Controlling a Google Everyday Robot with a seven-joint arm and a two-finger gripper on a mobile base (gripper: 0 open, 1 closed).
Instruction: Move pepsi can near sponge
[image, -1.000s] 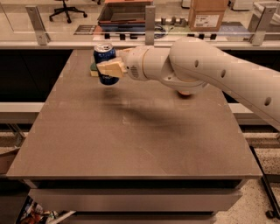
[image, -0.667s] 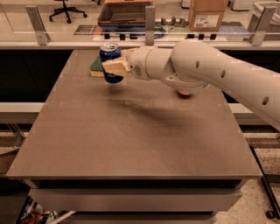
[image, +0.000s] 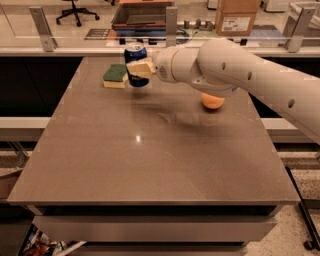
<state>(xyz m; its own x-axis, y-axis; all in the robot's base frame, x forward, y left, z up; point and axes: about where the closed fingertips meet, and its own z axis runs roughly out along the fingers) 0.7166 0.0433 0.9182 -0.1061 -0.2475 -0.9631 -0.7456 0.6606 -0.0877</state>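
Gripping the dark blue aluminium pepsi can (image: 135, 52), your hand (image: 140, 69) has shifted it just right of the green-topped yellow sponge (image: 115, 75), now uncovered. Setting it on the brown bench (image: 150, 160) likely remains.

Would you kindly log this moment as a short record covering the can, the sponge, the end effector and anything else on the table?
pepsi can: upright, gripped, just right of the sponge in view
sponge: flat on the table, green side up
end effector: shut on the pepsi can, near the table's far edge
orange: on the table, partly hidden behind the arm
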